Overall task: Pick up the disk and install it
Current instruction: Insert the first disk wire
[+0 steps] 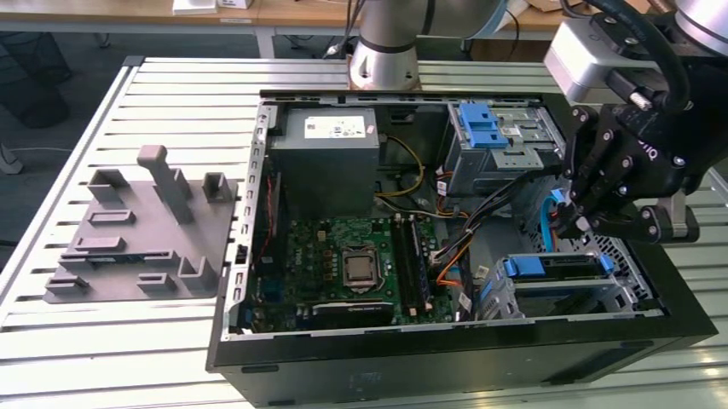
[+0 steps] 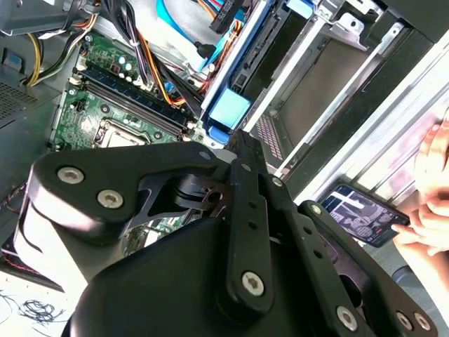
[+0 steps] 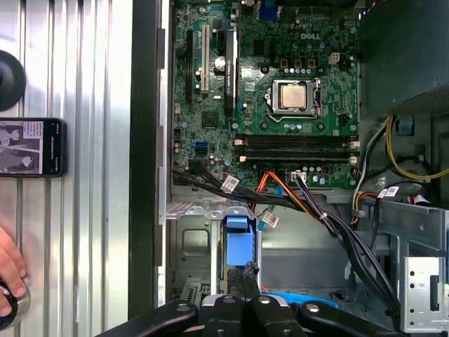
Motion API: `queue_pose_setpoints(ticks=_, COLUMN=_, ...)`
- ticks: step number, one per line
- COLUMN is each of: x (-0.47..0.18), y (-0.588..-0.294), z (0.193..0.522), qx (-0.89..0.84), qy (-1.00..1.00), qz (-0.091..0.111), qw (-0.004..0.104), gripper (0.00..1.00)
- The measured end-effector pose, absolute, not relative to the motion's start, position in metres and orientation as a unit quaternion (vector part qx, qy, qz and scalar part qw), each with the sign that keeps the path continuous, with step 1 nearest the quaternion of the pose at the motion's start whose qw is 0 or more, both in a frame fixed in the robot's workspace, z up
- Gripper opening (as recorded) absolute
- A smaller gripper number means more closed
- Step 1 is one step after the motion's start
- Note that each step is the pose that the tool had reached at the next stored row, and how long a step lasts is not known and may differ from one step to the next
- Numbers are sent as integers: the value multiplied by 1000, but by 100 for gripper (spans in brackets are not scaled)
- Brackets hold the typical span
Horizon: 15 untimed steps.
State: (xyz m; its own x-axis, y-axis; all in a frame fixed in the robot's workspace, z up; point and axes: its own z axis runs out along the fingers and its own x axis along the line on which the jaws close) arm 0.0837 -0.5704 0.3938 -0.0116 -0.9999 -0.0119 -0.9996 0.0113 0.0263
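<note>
1. The computer case (image 1: 455,375) lies open on the table (image 1: 68,358). A fixture plate (image 1: 125,256) lies on the same table at the exterior view's left, apart from the case.
2. Inside the case, the motherboard (image 1: 341,256) is at the near left in the exterior view, and the power supply box (image 1: 330,145) is behind it.
3. The drive cage (image 1: 500,145) stands at the exterior view's right of this box.
4. The disk (image 1: 557,267) sits in a bay at the near right corner, with the gripper (image 1: 580,226) just above it.
5. A phone (image 3: 31,147) lies on the table beside the case, with a hand (image 3: 8,270) near it.
</note>
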Motion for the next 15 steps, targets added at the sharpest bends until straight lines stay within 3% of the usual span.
queue_pose_setpoints(ticks=15, x=91, y=-570, z=394, qx=703, qy=-711, qz=-14, qw=5, gripper=11)
